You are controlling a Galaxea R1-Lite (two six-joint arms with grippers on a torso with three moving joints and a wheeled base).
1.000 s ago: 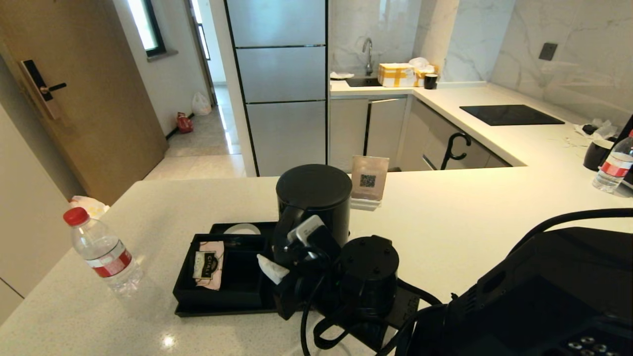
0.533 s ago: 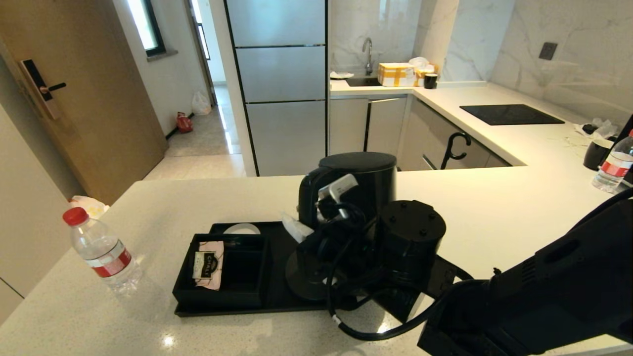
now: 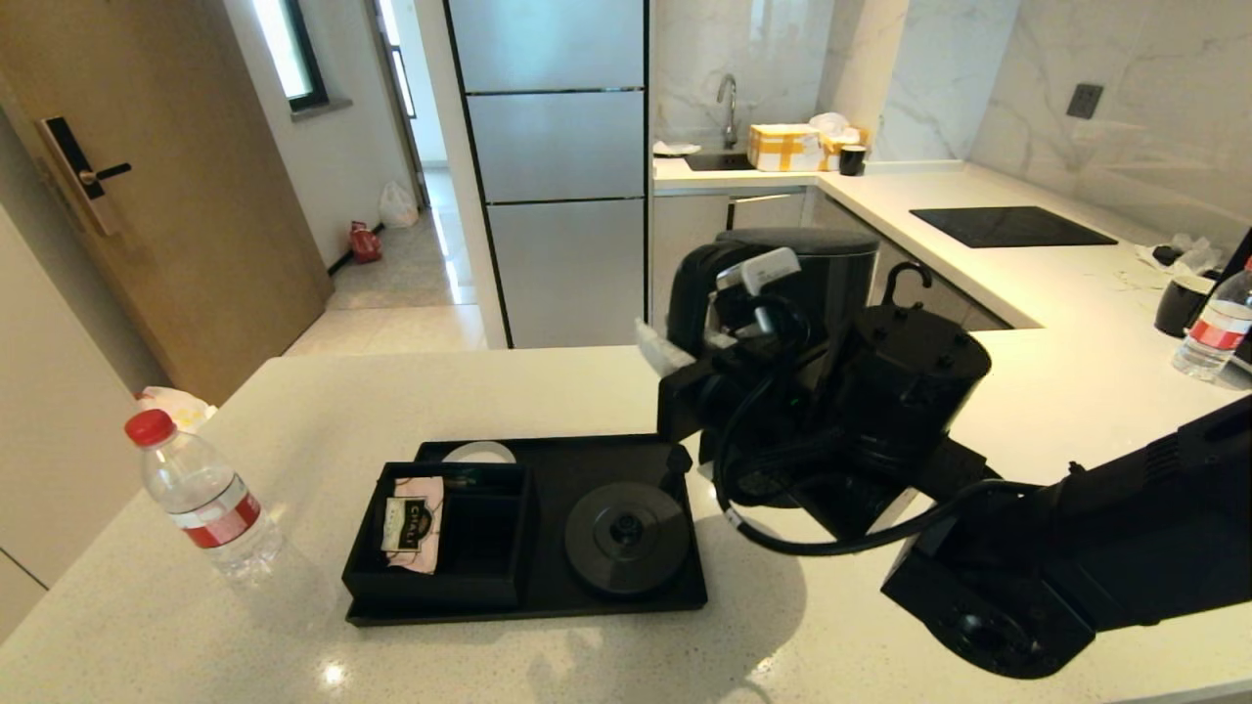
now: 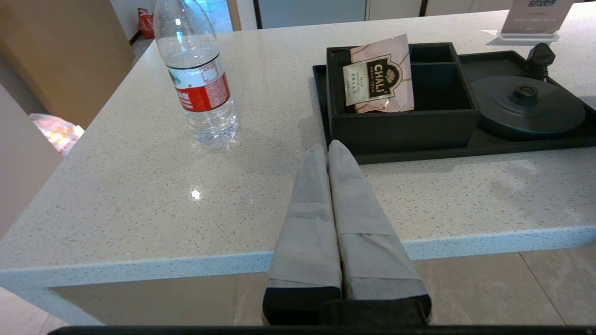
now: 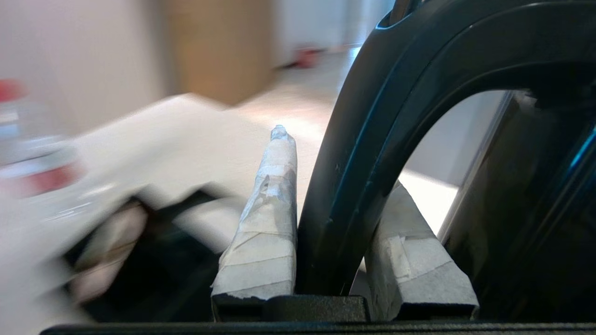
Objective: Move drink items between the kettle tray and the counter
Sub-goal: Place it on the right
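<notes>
The tall black kettle (image 3: 797, 279) hangs in the air, right of and behind the kettle tray (image 3: 548, 608). My right gripper (image 3: 685, 337) is shut on its side handle (image 5: 372, 139), with one taped finger (image 5: 272, 209) on each side. The tray's round base (image 3: 626, 533) lies bare beside the black compartment box (image 3: 445, 577). A clear water bottle (image 3: 201, 504) with a red cap stands on the pale counter (image 3: 391, 401), left of the tray. My left gripper (image 4: 327, 150) is shut and empty at the counter's front edge, between the bottle (image 4: 198, 79) and the tray (image 4: 419, 156).
A pink tea sachet (image 3: 411, 523) lies in the compartment box. At the far right of the counter stand a second water bottle (image 3: 1213, 328) and a black mug (image 3: 1179, 303). The black cooktop (image 3: 1007, 227) lies further back. A QR sign (image 4: 531, 18) stands behind the tray.
My right gripper has lifted the kettle off the round base and carried it up and to the right. The base is now uncovered. The bottle and the tray have not moved.
</notes>
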